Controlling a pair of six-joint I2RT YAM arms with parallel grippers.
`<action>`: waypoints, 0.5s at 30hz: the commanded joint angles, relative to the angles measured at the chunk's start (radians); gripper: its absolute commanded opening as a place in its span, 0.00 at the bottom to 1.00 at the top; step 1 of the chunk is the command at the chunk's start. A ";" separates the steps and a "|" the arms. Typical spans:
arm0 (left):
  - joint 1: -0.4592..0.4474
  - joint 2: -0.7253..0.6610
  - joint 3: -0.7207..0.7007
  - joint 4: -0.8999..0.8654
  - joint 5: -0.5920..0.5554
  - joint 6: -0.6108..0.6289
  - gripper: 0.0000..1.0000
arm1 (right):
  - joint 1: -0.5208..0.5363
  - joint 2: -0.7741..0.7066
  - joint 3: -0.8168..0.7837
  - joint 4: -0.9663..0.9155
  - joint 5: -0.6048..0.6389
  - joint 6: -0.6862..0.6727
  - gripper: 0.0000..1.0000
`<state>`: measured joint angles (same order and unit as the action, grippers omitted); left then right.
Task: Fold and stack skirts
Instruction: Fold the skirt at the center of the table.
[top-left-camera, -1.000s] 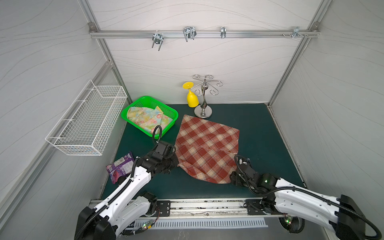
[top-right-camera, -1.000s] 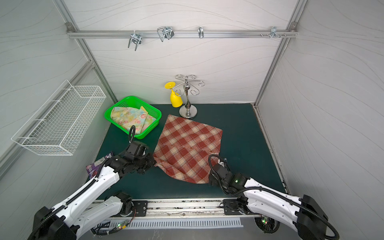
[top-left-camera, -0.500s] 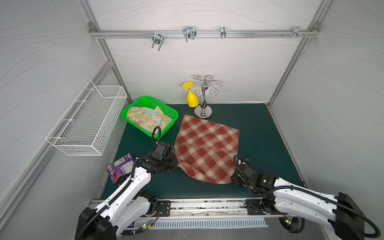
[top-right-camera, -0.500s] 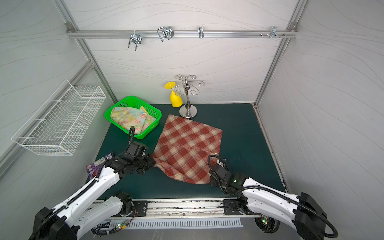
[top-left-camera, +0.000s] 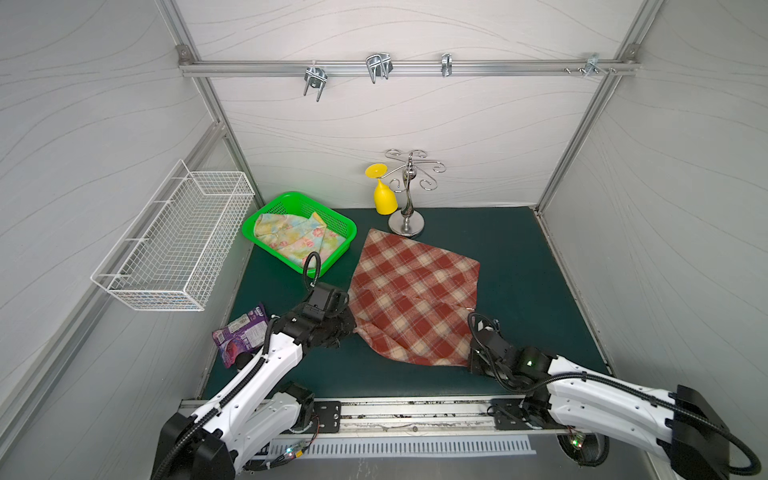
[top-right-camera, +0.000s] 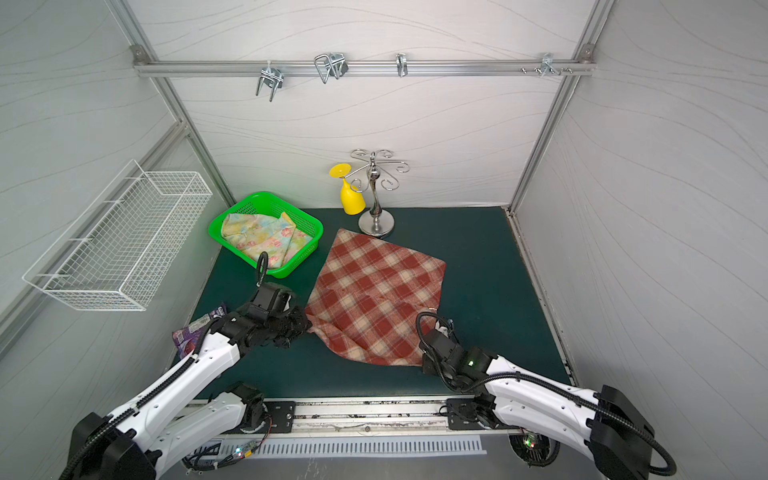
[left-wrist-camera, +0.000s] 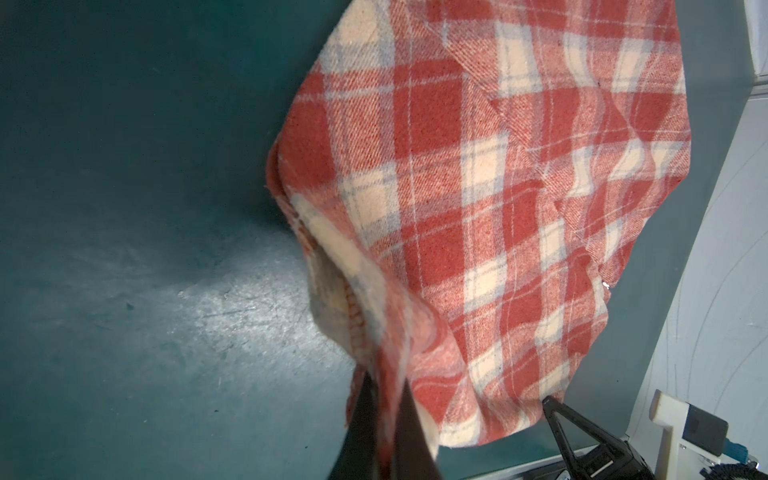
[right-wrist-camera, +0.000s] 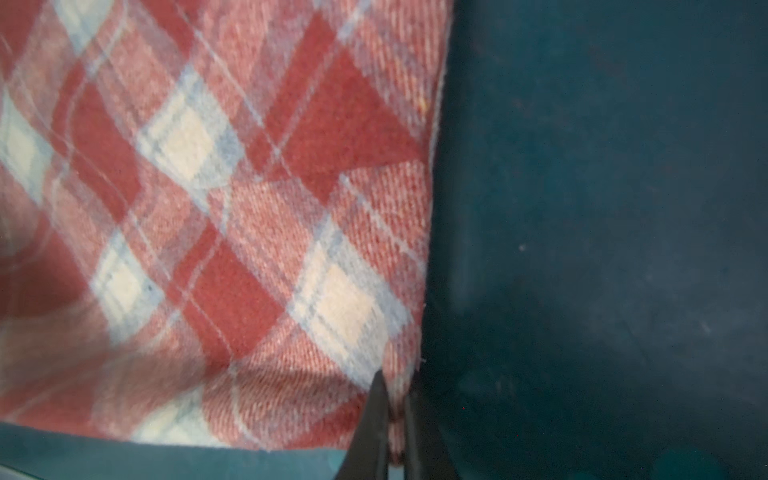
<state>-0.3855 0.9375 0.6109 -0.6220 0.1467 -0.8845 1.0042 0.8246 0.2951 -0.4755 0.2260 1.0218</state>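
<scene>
Plaid skirt spread, long axis front-to-back; left fingers, right fingers pinch near corners.

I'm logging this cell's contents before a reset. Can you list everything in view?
plaid skirt: one, red-brown and cream, spread mid-mat
floral skirt: one, pale yellow-blue with pink, inside the green basket
green basket: one, bright green, back left of the mat
snack wrapper: one, purple, mat's left edge
goblet: one, yellow, upside down at the stand
stand: one, silver, back centre
wire basket: one, white, left wall
hooks: four, silver, back rail
mat: one, dark green, floor
left gripper: one, black, fingers shut on the plaid skirt's edge
right gripper: one, black, fingers shut on the plaid skirt's near corner
</scene>
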 joint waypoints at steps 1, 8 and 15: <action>0.010 -0.028 0.023 -0.018 -0.013 0.019 0.02 | 0.027 -0.001 0.004 -0.025 -0.012 0.011 0.00; 0.017 -0.114 0.048 -0.105 -0.027 0.036 0.02 | 0.141 -0.059 0.110 -0.149 0.069 0.048 0.00; 0.020 -0.226 0.098 -0.231 -0.068 0.045 0.02 | 0.335 -0.026 0.206 -0.211 0.180 0.147 0.00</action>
<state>-0.3729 0.7555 0.6399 -0.7765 0.1249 -0.8593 1.2789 0.7822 0.4709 -0.6048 0.3328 1.0897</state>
